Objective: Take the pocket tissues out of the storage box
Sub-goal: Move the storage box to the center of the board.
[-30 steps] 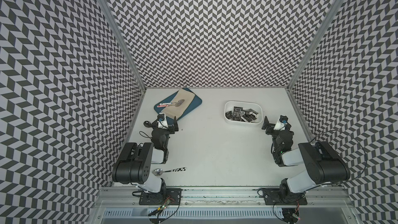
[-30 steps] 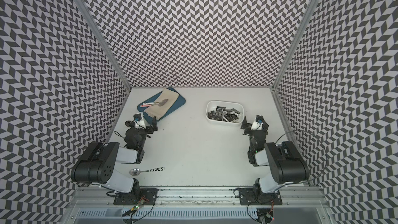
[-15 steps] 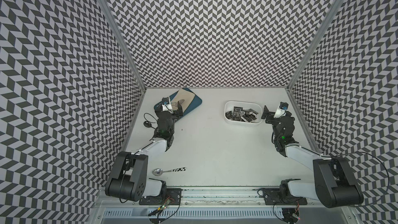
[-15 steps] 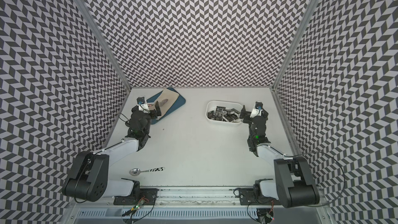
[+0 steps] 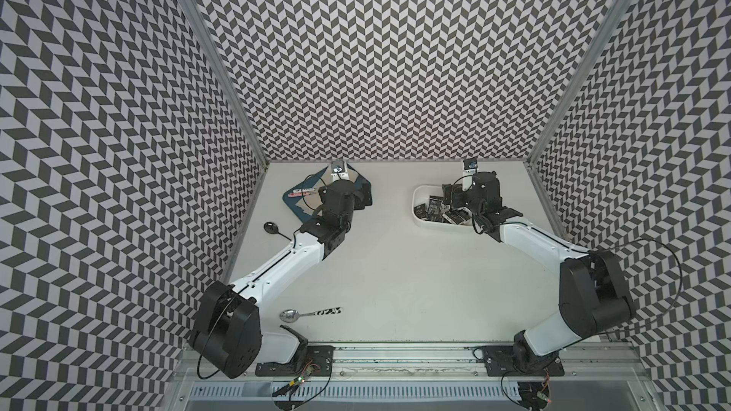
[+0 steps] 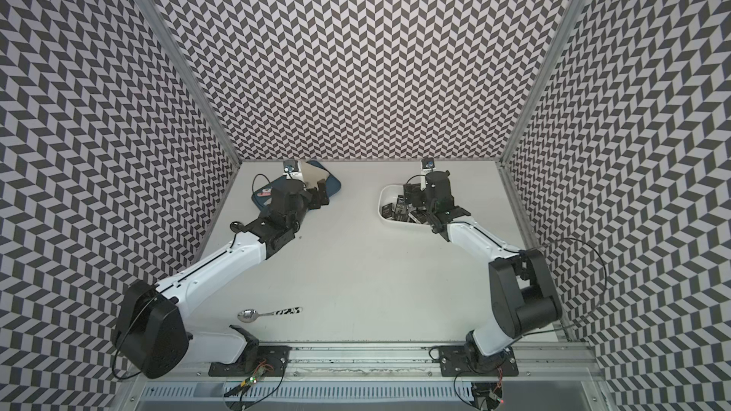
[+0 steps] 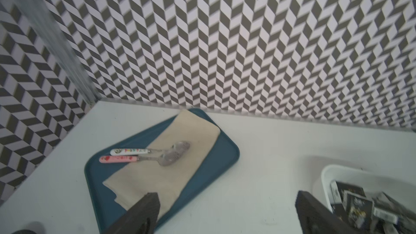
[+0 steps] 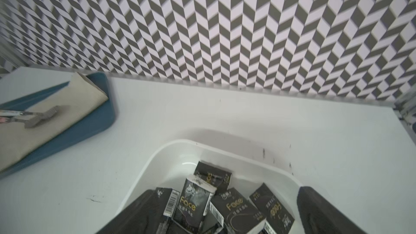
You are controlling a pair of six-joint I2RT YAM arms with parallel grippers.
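The storage box (image 5: 420,196) is a shallow white tub at the back right of the table, also seen in a top view (image 6: 384,194). Several black pocket tissues (image 5: 432,208) marked "Face" lie jumbled inside it. My right gripper (image 8: 225,192) hangs open well above the pile (image 8: 195,196), one finger on each side and nothing held; the box rim (image 8: 157,156) curves beneath it. From above, the right gripper (image 5: 454,201) covers part of the box. My left gripper (image 7: 226,195) is open over bare table beside a blue tray, holding nothing, and shows from above (image 5: 362,198).
A blue tray (image 5: 290,207) with a beige cloth (image 7: 180,154) and two spoons (image 7: 166,154) lies at the back left. Another spoon (image 5: 308,314) lies near the front edge. A small black spoon-shaped thing (image 5: 273,228) sits by the left wall. Patterned walls close three sides.
Both arms have stretched from folded poses near the front toward the back. The right gripper came over the storage box; the left reached the blue tray's edge. Both stayed open.
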